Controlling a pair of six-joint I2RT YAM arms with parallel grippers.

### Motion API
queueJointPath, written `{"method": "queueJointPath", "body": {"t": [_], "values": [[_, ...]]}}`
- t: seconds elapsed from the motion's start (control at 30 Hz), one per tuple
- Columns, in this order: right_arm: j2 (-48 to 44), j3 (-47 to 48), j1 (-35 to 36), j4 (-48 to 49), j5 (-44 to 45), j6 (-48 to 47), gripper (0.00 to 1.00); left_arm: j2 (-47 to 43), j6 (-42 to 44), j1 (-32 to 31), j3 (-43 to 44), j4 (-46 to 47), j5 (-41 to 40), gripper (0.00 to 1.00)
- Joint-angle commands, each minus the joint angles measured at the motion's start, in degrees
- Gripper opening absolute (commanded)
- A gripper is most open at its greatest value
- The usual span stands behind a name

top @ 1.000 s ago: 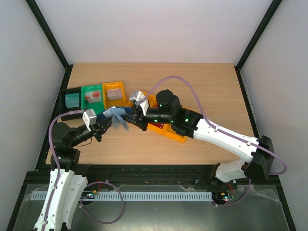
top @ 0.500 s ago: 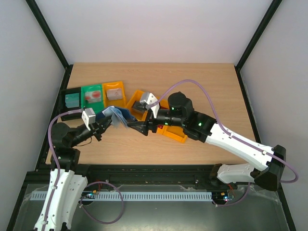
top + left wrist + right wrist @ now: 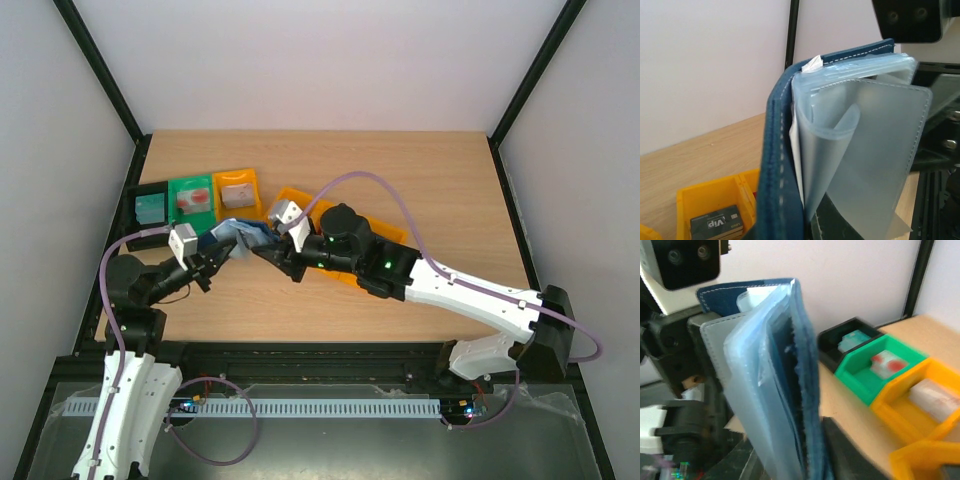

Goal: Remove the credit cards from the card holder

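The card holder (image 3: pixel 240 233) is held upright over the counter (image 3: pixel 440 190), pinched by the left claw (image 3: pixel 216 256). The right claw (image 3: pixel 264 250) is placed at its clear pockets; spread or pinching cannot be told.

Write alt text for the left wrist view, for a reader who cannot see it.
A dark navy card holder stands open and upright close to the camera, its pale blue translucent pockets fanned out, a white card corner peeking at the top. Behind, lower left, a yellow bin holds a dark card printed VIP.
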Motion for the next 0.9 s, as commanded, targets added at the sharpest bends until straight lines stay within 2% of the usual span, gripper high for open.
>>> {"method": "queueJointPath", "body": {"t": [0.0,0.07,0.13,0.17,0.23,0.27,0.33,0.47,0.53,0.6,0.73,0.87], "values": [[-0.7,1.1,0.3,2.8,6.4,2.0,0.15,-0.5,-0.4,0.4,0.8,1.9,0.4,0.02],[-0.6,1.5,0.2,2.3,7.6,2.6,0.02,-0.5,-0.6,0.4,0.5,2.3,0.4,0.02],[-0.4,2.0,0.2,1.5,9.3,3.3,0.02,-0.5,-1.0,0.4,0.3,2.1,-0.5,0.03],[-0.4,2.2,0.1,0.9,11.1,3.8,0.02,-0.6,-1.7,0.5,0.2,1.9,-1.9,0.12],[0.0,2.9,-0.2,-1.2,17.1,4.6,0.01,-0.8,-4.2,0.9,-0.6,2.2,-6.9,0.48],[0.5,3.8,-0.6,-3.2,20.3,5.2,0.02,-0.9,-5.6,1.4,-1.0,2.6,-9.4,0.57],[2.6,6.4,-1.3,-8.9,28.0,6.8,0.02,-1.3,-8.0,2.7,-1.7,3.8,-13.7,0.62],[10.0,12.2,-1.4,-22.2,47.2,9.3,0.02,-2.5,-13.3,6.1,-2.8,4.3,-17.3,0.62],[14.4,15.0,-1.4,-27.8,52.2,10.4,0.02,-3.2,-14.7,7.4,-2.9,3.7,-16.9,0.59],[18.4,19.2,-1.3,-32.8,52.0,11.5,0.02,-3.7,-15.7,8.2,-2.8,3.2,-15.4,0.54],[23.1,24.0,0.4,-34.0,47.5,11.8,0.02,-3.8,-18.7,8.4,-2.4,4.5,-10.2,0.46],[25.7,27.9,2.1,-30.8,35.2,11.5,0.02,-1.9,-23.1,8.2,-2.7,5.8,-10.0,0.31]]}}
